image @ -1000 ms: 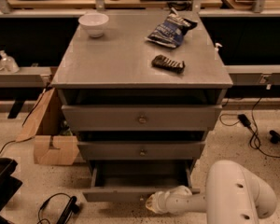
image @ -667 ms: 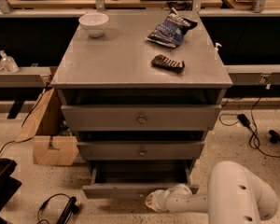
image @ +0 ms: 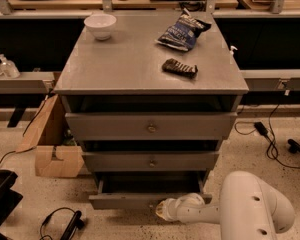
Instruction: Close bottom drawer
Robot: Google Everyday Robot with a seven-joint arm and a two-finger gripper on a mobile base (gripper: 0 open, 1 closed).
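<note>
1. The bottom drawer (image: 121, 201) sits at the lower centre of the frame, lowest of 3 in the grey cabinet (image: 125, 64). It stands part open: its slim front is out ahead of the 2 fronts above, and a dark gap of its inside shows behind it.
2. The gripper (image: 161, 210) is at the lower centre, low to the floor and right at the drawer front, just right of its middle where the knob would be. Whether it is wide or narrow cannot be told from here, and contact with the front looks likely but is not certain.
3. The arm (image: 255, 209) comes in from the lower right and lies almost level. That likely puts the push straight along the drawer's travel.
4. Judged by the gap, the closing is under way but not done, and a steady push inward should seat the front flush.
5. A push off centre could skew the drawer on its runners.
6. On top, in the upper half of the frame, a bowl (image: 100, 25), a chip bag (image: 182, 31) and a dark bar (image: 179, 68) lie well apart.
</note>
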